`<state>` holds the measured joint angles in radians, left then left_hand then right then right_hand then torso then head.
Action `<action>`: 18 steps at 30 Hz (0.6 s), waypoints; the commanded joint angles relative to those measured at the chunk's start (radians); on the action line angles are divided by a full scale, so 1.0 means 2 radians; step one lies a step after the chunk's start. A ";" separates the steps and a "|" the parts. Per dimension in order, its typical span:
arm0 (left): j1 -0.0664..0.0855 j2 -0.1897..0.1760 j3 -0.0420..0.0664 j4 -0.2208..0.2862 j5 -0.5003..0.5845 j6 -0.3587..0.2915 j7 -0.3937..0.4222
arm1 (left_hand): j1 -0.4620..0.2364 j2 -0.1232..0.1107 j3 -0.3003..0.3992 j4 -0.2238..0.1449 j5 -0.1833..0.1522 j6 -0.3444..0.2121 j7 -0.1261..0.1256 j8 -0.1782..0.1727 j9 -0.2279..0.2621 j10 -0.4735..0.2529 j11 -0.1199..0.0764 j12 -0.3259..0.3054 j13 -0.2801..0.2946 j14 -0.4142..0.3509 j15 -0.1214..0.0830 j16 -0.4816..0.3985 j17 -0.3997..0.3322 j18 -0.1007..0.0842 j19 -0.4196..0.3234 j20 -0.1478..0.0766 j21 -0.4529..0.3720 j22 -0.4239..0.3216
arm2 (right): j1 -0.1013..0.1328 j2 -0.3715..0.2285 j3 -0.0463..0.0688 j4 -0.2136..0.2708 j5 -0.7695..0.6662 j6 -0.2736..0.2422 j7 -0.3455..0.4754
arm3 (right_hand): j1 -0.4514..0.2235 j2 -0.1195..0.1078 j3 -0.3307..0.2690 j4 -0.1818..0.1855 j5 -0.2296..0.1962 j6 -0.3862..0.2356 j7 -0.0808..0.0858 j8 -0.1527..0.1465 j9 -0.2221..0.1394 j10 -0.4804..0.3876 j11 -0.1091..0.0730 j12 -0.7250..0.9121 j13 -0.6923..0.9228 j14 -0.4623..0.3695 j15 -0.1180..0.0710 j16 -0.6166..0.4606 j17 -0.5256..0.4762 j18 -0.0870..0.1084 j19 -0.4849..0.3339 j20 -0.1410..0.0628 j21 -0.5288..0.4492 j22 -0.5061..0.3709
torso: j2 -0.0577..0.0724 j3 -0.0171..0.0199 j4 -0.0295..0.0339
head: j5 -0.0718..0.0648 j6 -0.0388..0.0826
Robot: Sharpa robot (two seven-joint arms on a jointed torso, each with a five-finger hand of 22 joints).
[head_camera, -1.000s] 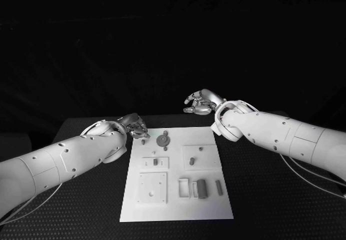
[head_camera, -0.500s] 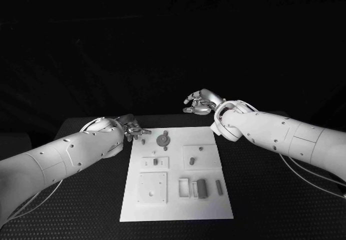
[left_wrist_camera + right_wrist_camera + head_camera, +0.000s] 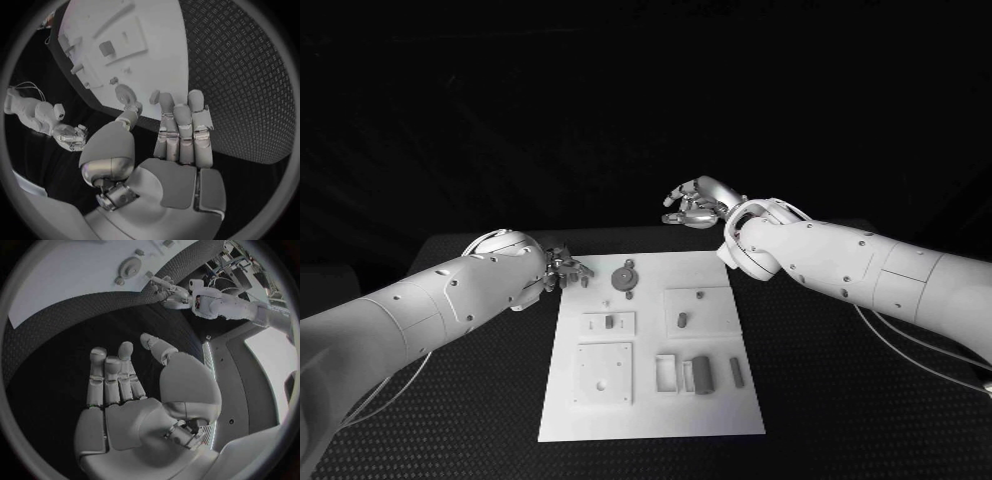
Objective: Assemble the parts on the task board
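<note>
So the left hand [image 3: 568, 267] is hovering right at the far-left corner of the task board [image 3: 733, 400], and from the left wrist view its fingers [image 3: 182, 131] are stretched out side by side with nothing in them, thumb off to the side, so it's empty and open. My guess is it's lining up to grab something near that far edge, probably the round disc part [image 3: 627, 277] with the little tab on it, or the tiny peg just beside it. If I were doing this I'd come down slow and straight, get thumb and a finger on opposite sides of the piece before closing, and not drag the palm across the board, since the plate looks light and could slide on the black table [image 3: 877, 400]. The board itself is a white plate lying flat in the middle of the table, long side running away from the robot, with a few raised square plates and small grey parts on it: a couple of short pegs in the middle row, and some upright bars and blocks [image 3: 702, 376] nearer the robot. Over on the right, the right hand [image 3: 695, 205] hangs above the table past the board's far-right corner, well apart from any part, fingers loosely apart and holding nothing.
</note>
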<state>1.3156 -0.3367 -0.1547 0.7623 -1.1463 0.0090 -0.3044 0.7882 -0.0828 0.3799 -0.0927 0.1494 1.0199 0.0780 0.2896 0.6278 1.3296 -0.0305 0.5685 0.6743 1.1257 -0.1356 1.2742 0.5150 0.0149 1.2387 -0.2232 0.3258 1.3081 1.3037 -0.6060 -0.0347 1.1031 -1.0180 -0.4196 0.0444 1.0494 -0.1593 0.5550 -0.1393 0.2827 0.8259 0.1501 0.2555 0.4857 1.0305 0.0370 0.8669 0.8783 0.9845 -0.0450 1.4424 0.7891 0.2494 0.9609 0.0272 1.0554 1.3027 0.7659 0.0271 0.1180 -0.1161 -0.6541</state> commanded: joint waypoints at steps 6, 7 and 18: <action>0.001 0.003 0.001 -0.003 0.007 0.026 -0.004 | -0.005 0.006 -0.001 -0.003 0.005 0.003 -0.002 0.000 0.002 -0.002 -0.003 0.008 0.006 0.002 -0.003 0.006 0.000 0.000 0.004 -0.003 0.005 0.013 | 0.000 0.001 0.000 0.000 0.000 0.006 0.002 | -0.001 0.003 0.000 -0.002 0.002 0.008 0.012 -0.002 -0.001 -0.046 0.013 0.001 -0.001 -0.003 0.001 -0.002 -0.001 0.006 -0.003 0.000 -0.002 0.001 | -0.001 -0.0004 0.0003 | -0.001 -0.004; 0.001 0.003 0.001 -0.004 0.007 0.027 -0.004 | -0.006 0.006 -0.001 -0.003 0.005 0.003 -0.002 0.000 0.002 -0.002 -0.003 0.008 0.006 0.002 -0.003 0.006 0.000 0.000 0.004 -0.003 0.005 0.013 | 0.000 0.001 0.000 0.000 0.000 0.006 0.002 | -0.001 0.003 0.000 -0.002 0.002 0.008 0.012 -0.002 -0.001 -0.046 0.013 0.001 -0.001 -0.003 0.001 -0.002 -0.001 0.006 -0.003 0.000 -0.002 0.001 | -0.001 -0.0004 0.0003 | -0.001 -0.005; 0.000 0.013 0.001 -0.019 0.013 0.032 0.000 | -0.004 0.009 0.002 -0.009 0.003 -0.001 -0.001 -0.002 0.001 -0.005 -0.003 0.011 0.010 0.001 -0.003 0.008 -0.002 -0.001 0.002 -0.005 0.008 0.012 | 0.000 0.002 0.000 0.002 0.000 0.006 0.002 | -0.002 0.003 0.000 -0.002 0.002 0.008 0.012 -0.002 -0.001 -0.046 0.013 0.001 -0.001 -0.003 0.001 -0.002 -0.001 0.006 -0.003 0.000 -0.002 0.001 | -0.001 -0.0002 -0.0005 | -0.001 -0.005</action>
<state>1.3157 -0.3158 -0.1532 0.7260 -1.1335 0.0524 -0.3113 0.7785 -0.0730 0.3860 -0.1054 0.1539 1.0213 0.0758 0.2895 0.6294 1.3275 -0.0357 0.5869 0.6927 1.1311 -0.1372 1.2856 0.5118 0.0148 1.2439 -0.2283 0.3383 1.3078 1.3036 -0.6025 -0.0344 1.1048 -1.0176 -0.4186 0.0442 1.0494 -0.1593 0.5550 -0.1393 0.2827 0.8259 0.1501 0.2555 0.4857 1.0304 0.0369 0.8669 0.8784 0.9845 -0.0451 1.4424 0.7891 0.2493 0.9608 0.0272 1.0554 1.3034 0.7636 0.0262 0.1175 -0.1173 -0.6641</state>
